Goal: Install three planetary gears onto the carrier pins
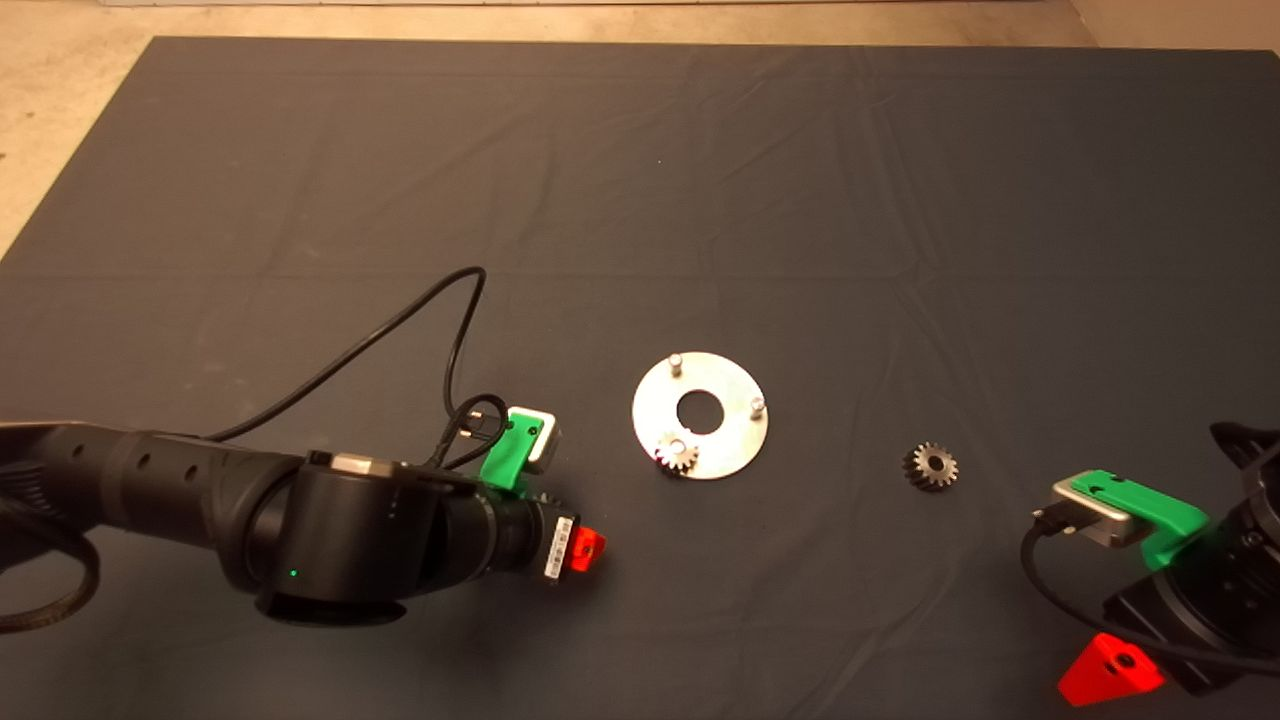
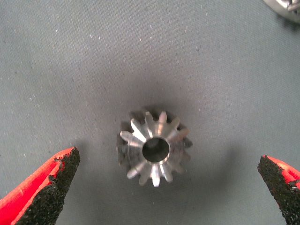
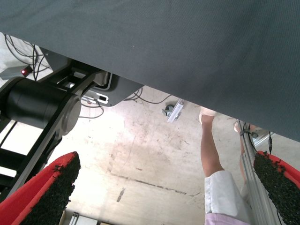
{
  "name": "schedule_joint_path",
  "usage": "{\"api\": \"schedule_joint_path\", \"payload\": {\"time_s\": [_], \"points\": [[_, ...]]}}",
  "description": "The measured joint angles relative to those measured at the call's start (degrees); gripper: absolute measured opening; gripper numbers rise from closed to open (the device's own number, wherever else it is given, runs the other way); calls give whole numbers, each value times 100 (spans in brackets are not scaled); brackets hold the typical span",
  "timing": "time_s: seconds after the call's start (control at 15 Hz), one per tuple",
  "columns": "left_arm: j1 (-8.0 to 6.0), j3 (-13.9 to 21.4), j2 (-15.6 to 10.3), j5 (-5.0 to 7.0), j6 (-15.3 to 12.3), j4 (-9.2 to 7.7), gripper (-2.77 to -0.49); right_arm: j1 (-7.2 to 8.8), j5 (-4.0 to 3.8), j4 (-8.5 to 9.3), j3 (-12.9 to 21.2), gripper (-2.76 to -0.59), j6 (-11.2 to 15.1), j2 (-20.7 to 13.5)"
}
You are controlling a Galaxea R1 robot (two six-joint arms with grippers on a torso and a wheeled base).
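Observation:
The shiny round carrier disc (image 1: pixel 722 448) lies at mid-mat. Two of its carrier pins (image 1: pixel 676 362) (image 1: pixel 757 405) stand bare. The pin nearest me carries one planetary gear (image 1: pixel 678 455). A second gear (image 1: pixel 931 466) lies loose on the mat to the disc's right. My left gripper (image 1: pixel 565 520) hangs left of the disc, pointing down. In the left wrist view a third gear (image 2: pixel 154 147) lies flat on the mat, and the left gripper (image 2: pixel 167 161) is open with both fingers well clear of it. The disc's rim (image 2: pixel 287 7) shows at that picture's corner. The right gripper (image 1: pixel 1115 665) is parked at the lower right.
The left arm's black cable (image 1: pixel 400 320) loops over the mat behind the wrist. The right wrist view looks past the mat's edge at the floor, with the open right gripper (image 3: pixel 164 164), a black robot base (image 3: pixel 37 105) and a person's leg (image 3: pixel 209 150).

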Motion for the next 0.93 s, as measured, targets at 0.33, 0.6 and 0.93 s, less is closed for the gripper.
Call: {"api": "schedule_joint_path", "payload": {"time_s": [0.33, 0.6, 0.93], "points": [[7, -71, 0, 0, 105, 78, -59, 0, 0, 48, 0, -61, 0, 0], [62, -135, 0, 0, 149, 106, -59, 0, -2, 56, 0, -61, 0, 0], [131, -244, 0, 0, 239, 194, -87, 0, -2, 61, 0, -61, 0, 0]]}}
